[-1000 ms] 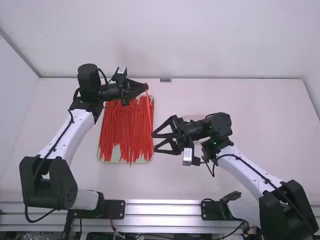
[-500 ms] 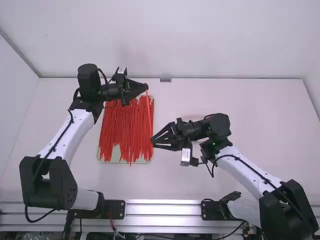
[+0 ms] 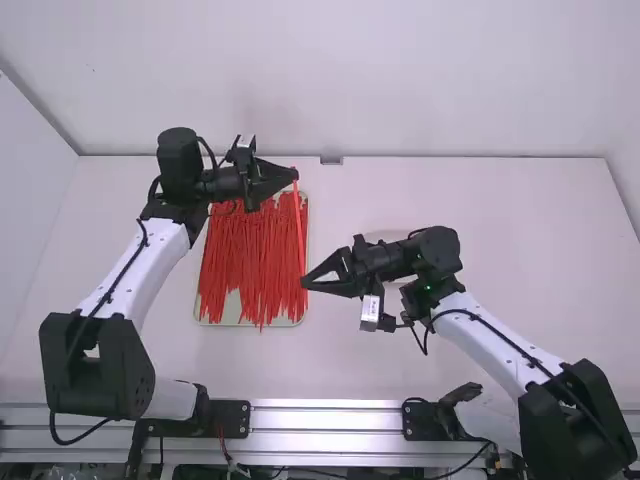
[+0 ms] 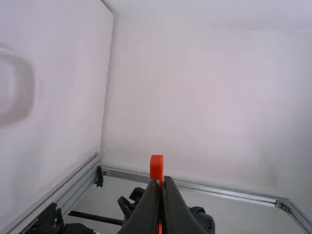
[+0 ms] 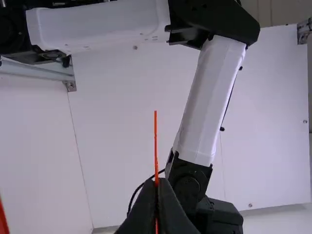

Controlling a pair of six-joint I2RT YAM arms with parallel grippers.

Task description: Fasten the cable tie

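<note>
The right fingers (image 3: 307, 283), which stand spread wide a second ago just right of the pile of red ties (image 3: 245, 260), are now drawn together to a point. They have only just closed. They pinch the near end of one cable tie (image 3: 299, 228). In the right wrist view the thin strip of the cable tie (image 5: 155, 141) runs up out of the shut right fingers (image 5: 157, 191) and stands free beyond them.

The left fingers (image 3: 288, 177) have not moved. They are clamped shut at the far end of the pile, and the left wrist view shows the tie's head (image 4: 157, 167) poking out just past the tips of the left fingers (image 4: 160, 189).

The single cable tie therefore spans from far to near along the right edge of the pile. The pile lies on a pale board (image 3: 225, 320) on the table (image 3: 480, 210).

With both ends gripped, the pick-up looks finished. What likely remains is to bend the tail round and feed it into the head.
</note>
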